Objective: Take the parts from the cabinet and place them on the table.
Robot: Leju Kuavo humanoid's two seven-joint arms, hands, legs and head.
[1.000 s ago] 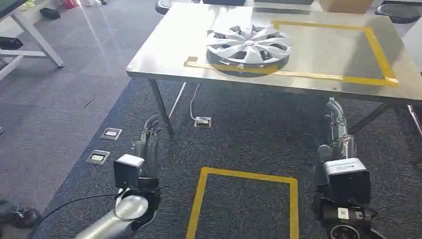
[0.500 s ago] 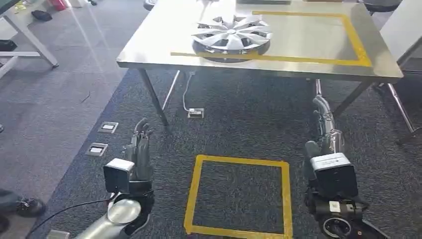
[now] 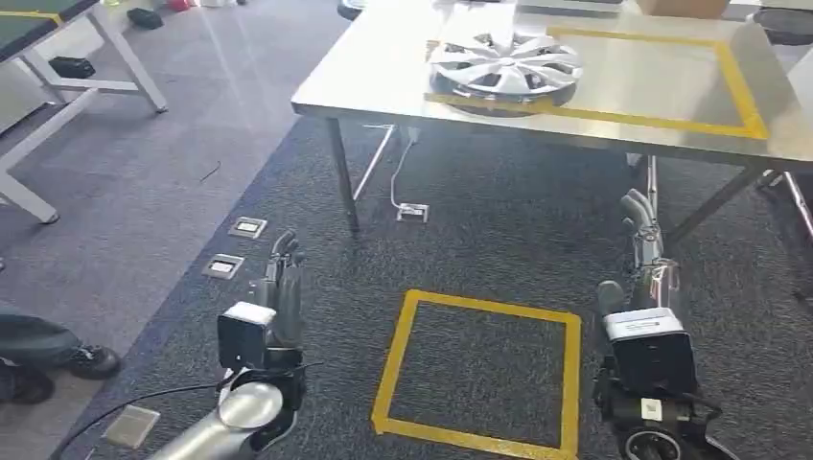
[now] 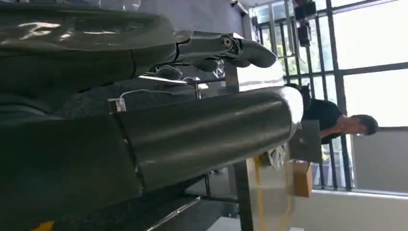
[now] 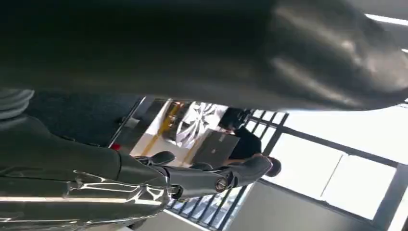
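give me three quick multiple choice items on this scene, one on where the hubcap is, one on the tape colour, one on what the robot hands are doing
1. Where does the hubcap lie?
A. on the carpet
B. on the metal table, across the tape outline's edge
C. in a robot hand

2. What colour is the tape square on the carpet?
A. yellow
B. red
C. blue

3. What state are the left robot hand and right robot hand in?
A. both holding parts
B. one holding the hubcap
C. both holding nothing, hanging low over the carpet

Answers: 1 B, the hubcap rests on the tabletop over the tape line. 2 A, the floor tape is yellow. 3 C, nothing sits in either hand.
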